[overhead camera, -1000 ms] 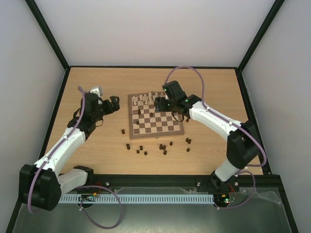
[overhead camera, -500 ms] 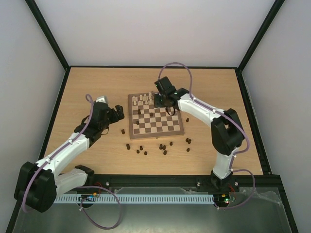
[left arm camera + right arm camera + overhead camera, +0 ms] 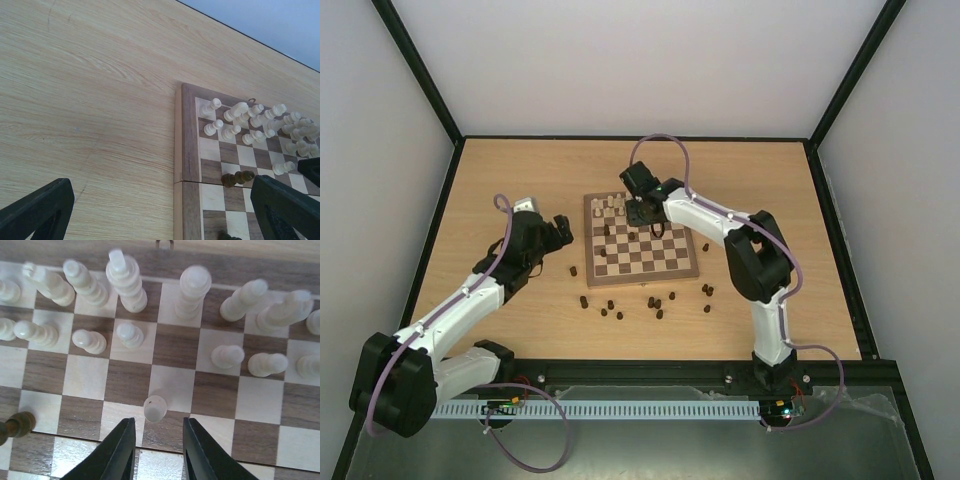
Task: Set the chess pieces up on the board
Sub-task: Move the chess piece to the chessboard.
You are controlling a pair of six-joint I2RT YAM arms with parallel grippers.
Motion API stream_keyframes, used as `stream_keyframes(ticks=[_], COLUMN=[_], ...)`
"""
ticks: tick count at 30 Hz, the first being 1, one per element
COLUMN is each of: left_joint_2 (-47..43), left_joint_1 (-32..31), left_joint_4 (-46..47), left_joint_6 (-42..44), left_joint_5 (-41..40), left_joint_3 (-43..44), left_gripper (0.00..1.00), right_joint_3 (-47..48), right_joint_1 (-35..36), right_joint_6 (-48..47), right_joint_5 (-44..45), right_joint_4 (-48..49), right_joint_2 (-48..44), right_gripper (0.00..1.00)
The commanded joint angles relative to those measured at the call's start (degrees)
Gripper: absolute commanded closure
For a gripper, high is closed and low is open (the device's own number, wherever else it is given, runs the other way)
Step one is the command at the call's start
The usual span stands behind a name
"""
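1. Right hand (image 3: 638,212) is poised over the far half of the board (image 3: 660,258), in among the pale pieces (image 3: 613,205). Its arm comes in across the right side of the bench (image 3: 770,180).
2. Seen from the right wrist, its two dark fingers (image 3: 117,455) stand a little apart with nothing gripped between them. One pale pawn (image 3: 155,408) stands upright just beyond the fingertips, in line with the gap.
3. Pale pieces fill roughly two rows along the board's far edge (several are blurred in the wrist view, so their kinds are hard to tell).
4. Left hand (image 3: 558,228) hovers above bare bench just left of the board. It is spread wide and holds nothing. In its own wrist view the fingers sit at the two lower corners, with bare bench and the board's brown border between them.
5. Most of the dark chess pieces (image 3: 610,304) are scattered on the bench near the board's near edge, off the squares. One sits apart by the near left corner, and a small pair sits off the near right corner.
6. At least two dark pieces are on the board's left columns. The left wrist view shows one on a square close to the left border; it stands upright.
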Motion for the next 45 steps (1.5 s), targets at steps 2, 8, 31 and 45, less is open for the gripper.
stream_keyframes(ticks=[2, 8, 31, 45], left_joint_2=[-0.7, -0.5, -0.1, 0.2], left_joint_1=[-0.1, -0.2, -0.1, -0.2], left_joint_4=[0.7, 1.0, 1.4, 1.6], left_joint_6=[0.7, 0.8, 0.9, 0.9], left_joint_5=[-1.2, -1.5, -0.9, -0.7], left_joint_3=[-0.8, -1.3, -1.3, -1.5], left_gripper=[0.00, 0.01, 0.01, 0.01], right_joint_3=[3.0, 4.1, 5.6, 4.5], right_joint_1=[1.0, 1.1, 1.1, 1.1], right_joint_6=[0.0, 0.1, -0.2, -0.2], right_joint_5=[1.5, 2.3, 4.2, 5.3], right_joint_4=[-4.2, -4.3, -5.5, -5.1], right_joint_2=[3.1, 4.6, 7.1, 6.6], right_gripper=[0.74, 0.76, 0.78, 0.91])
